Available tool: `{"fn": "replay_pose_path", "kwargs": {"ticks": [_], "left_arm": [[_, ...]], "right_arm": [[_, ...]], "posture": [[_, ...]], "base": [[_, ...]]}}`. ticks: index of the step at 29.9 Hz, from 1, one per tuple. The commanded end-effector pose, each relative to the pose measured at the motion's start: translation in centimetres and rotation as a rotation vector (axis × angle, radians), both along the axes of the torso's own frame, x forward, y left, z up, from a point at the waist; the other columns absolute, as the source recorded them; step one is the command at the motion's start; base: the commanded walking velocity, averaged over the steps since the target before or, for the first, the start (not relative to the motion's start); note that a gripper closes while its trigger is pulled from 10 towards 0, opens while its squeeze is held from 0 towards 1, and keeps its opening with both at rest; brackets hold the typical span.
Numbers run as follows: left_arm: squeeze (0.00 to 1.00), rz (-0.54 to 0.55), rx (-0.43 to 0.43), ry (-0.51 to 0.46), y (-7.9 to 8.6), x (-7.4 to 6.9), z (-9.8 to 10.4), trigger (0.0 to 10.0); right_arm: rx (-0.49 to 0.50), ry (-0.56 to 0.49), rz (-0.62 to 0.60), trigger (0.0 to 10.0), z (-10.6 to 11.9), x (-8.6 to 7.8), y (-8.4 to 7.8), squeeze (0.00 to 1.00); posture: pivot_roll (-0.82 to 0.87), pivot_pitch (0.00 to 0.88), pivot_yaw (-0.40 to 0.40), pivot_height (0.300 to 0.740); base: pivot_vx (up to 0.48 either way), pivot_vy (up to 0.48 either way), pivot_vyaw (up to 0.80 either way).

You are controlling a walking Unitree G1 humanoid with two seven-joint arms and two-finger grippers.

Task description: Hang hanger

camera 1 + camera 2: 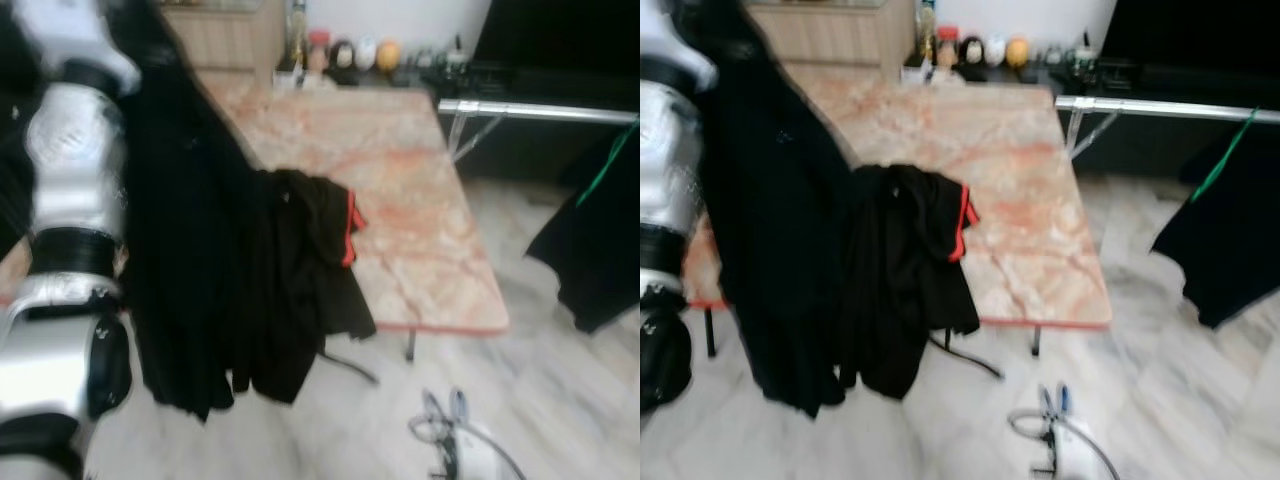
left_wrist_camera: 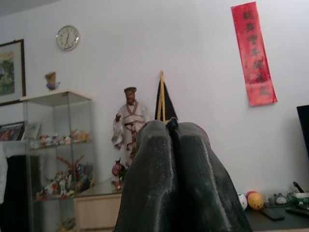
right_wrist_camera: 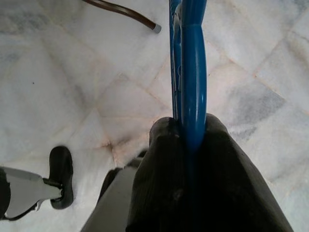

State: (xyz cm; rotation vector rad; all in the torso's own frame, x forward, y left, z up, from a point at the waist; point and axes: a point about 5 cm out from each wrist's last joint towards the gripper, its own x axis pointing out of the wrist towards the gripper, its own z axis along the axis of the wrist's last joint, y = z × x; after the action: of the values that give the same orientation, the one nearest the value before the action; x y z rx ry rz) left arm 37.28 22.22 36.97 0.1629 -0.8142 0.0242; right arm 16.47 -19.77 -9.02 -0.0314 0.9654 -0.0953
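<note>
Blue hanger (image 3: pixel 193 72) pinched in my right gripper (image 3: pixel 186 133), hook cut off; left gripper (image 2: pixel 173 130) pressed together; black clothes (image 1: pixel 290 280) drape the counter's (image 1: pixel 420 200) front edge, blurred.

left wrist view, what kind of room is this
Most likely a home living room: a wall clock, a robed figurine beside a glass display cabinet, and a red scroll on the white wall. The head views add a marble-topped table.

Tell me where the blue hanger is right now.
The blue hanger is clamped between the right gripper's black fingers, held low over the pale marble floor; in the right eye view it hangs just below the near edge of the marble table.
</note>
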Motion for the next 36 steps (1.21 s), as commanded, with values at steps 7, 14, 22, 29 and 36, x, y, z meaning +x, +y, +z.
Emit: {"fn": "replay_pose_path", "kwargs": {"ticks": [7, 14, 22, 29, 36], "left_arm": [[0.0, -0.042, 0.038, -0.055, -1.4, 0.0, 1.6, 10.0], [0.0, -0.075, 0.036, 0.155, -0.3, 0.4, -5.3, 10.0], [0.0, -0.214, -0.009, 0.49, -0.1, -3.2, -15.6, 10.0], [0.0, -0.298, 0.032, 0.742, -0.3, -6.5, -21.4, 10.0], [1.0, -0.293, 0.008, 0.766, -0.7, -7.0, -22.2, 10.0]], "right_arm": [[-0.025, 0.006, -0.022, 10.0, 0.0, -0.4, -1.2, 0.0], [-0.027, 0.013, -0.013, 10.0, 0.0, -0.5, -1.2, 0.0], [-0.031, 0.021, -0.005, 10.0, -0.1, -0.7, -1.3, 0.0], [-0.03, 0.024, 0.001, 10.0, -0.1, -0.8, -1.4, 0.0], [-0.031, 0.023, -0.001, 10.0, -0.1, -0.8, -1.4, 0.0]], "posture": [[0.1, 0.0, 0.002, 0.74], [0.1, 0.0, -0.001, 0.74], [0.12, 0.0, 0.0, 0.74], [0.12, 0.0, 0.001, 0.74], [0.12, 0.0, 0.002, 0.74]], "base": [[0.291, 0.0, 0.0], [0.0, 0.0, 0.0], [0.0, 0.0, 0.0], [0.0, 0.0, 0.0], [0.0, 0.0, 0.0]]}}
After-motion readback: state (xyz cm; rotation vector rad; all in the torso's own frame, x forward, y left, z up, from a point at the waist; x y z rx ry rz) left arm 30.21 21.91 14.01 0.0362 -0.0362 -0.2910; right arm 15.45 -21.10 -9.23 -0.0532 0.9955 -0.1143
